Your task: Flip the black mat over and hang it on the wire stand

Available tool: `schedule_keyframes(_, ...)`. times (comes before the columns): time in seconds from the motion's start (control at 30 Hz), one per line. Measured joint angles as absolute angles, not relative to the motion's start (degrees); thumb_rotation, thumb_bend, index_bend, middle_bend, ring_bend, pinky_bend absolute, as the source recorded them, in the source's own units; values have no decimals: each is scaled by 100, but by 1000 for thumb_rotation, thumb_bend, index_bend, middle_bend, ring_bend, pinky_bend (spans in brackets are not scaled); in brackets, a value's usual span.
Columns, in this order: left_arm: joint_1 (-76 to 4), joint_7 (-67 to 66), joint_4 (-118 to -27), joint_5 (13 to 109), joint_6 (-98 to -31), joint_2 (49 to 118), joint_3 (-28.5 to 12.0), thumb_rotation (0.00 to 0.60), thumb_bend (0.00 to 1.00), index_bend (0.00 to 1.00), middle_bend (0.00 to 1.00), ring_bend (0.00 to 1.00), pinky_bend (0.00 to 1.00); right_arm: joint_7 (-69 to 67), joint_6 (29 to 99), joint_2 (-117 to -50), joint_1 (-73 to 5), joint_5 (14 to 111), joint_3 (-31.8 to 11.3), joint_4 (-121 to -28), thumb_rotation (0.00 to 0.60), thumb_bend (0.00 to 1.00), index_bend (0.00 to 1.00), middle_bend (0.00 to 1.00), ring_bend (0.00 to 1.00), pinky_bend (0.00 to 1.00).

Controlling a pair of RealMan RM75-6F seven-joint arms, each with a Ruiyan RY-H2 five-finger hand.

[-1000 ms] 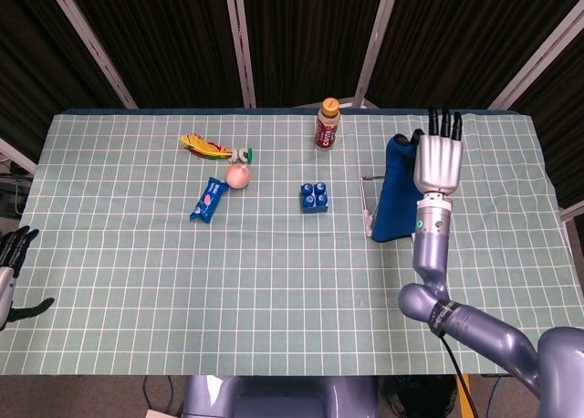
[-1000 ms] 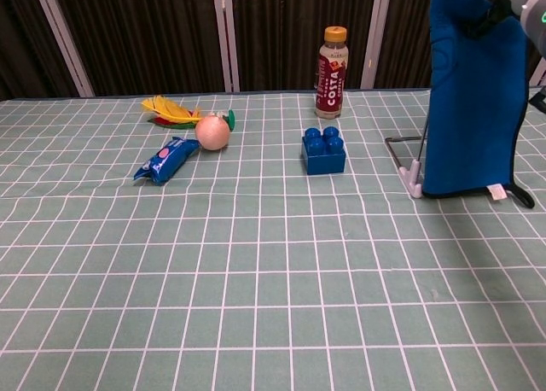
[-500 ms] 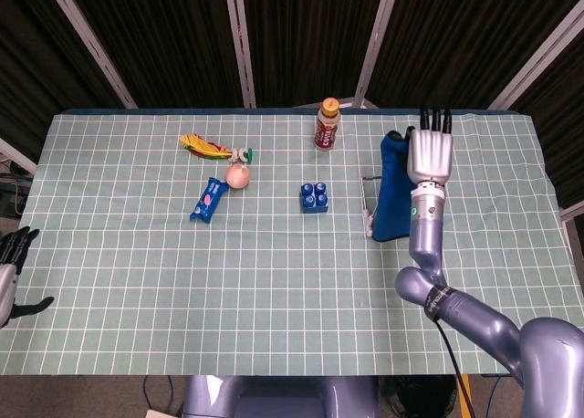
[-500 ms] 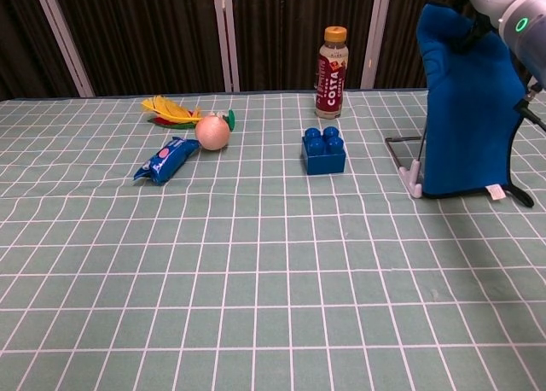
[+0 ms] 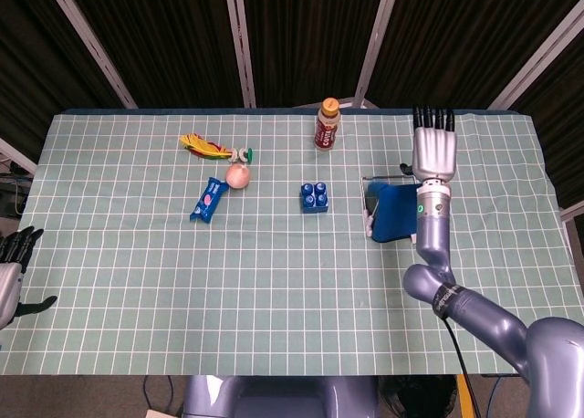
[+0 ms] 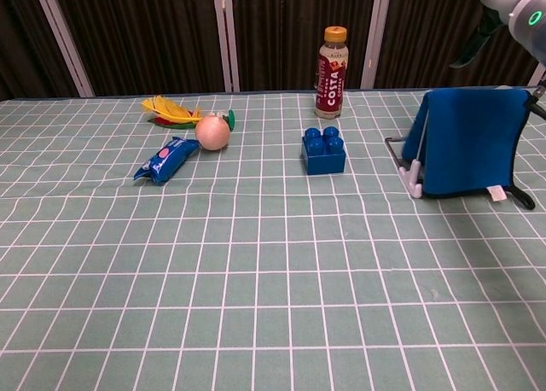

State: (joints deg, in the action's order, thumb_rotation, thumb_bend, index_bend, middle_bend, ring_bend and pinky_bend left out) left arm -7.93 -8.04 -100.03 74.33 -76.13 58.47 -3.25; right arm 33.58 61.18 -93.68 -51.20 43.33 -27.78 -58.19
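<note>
The mat (image 5: 394, 214) shows its blue side and hangs folded over the top of the wire stand (image 5: 368, 203) at the right of the table. In the chest view the mat (image 6: 471, 142) drapes down both sides of the stand (image 6: 403, 159), with a small white tag at its lower edge. My right hand (image 5: 434, 150) hovers just above and behind the mat, fingers stretched out and holding nothing. My left hand (image 5: 11, 274) stays off the table's left front corner, fingers apart and empty.
A drink bottle (image 5: 328, 123) stands at the back centre. A blue toy block (image 5: 314, 197) sits left of the stand. Further left lie a peach ball (image 5: 238, 175), a blue packet (image 5: 208, 199) and a yellow feathered toy (image 5: 205, 145).
The mat, held up tall a second ago, has dropped and now hangs over the stand. My right hand has let it go and pulled back from it.
</note>
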Motion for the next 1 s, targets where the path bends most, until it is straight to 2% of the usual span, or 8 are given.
schedule_keyframes(0.23,-781,-681,-10038,7569,-7647,5794,-293,600,0,0,0,0,0,3219,6357,-8954,-4857,4494,-2733,-6544,600,0,43,18,0,0)
schedule_keyframes(0.53,-731,-470,-10105,7848,-7772,5697,-235,600,0,0,0,0,0,2418,6844,-7936,-4063,5308,-2494,-8224,600,0,42,11,0,0)
schedule_keyframes(0.7,-662,-307,-10121,8193,-7951,5641,-155,600,0,0,0,0,0,1428,7459,-7234,-3207,6435,-2059,-9094,600,0,42,2,0,0)
schedule_keyframes(0.87,-626,-249,-10110,8429,-8032,5634,-66,600,0,0,0,0,0,404,8277,-6790,-2333,7645,-1402,-9296,600,0,42,0,0,0)
schedule_keyframes(1.0,-591,-303,-10122,8569,-8123,5648,-16,600,0,0,0,0,0,46,8883,-6663,-1808,8235,-961,-9227,600,0,23,0,0,0)
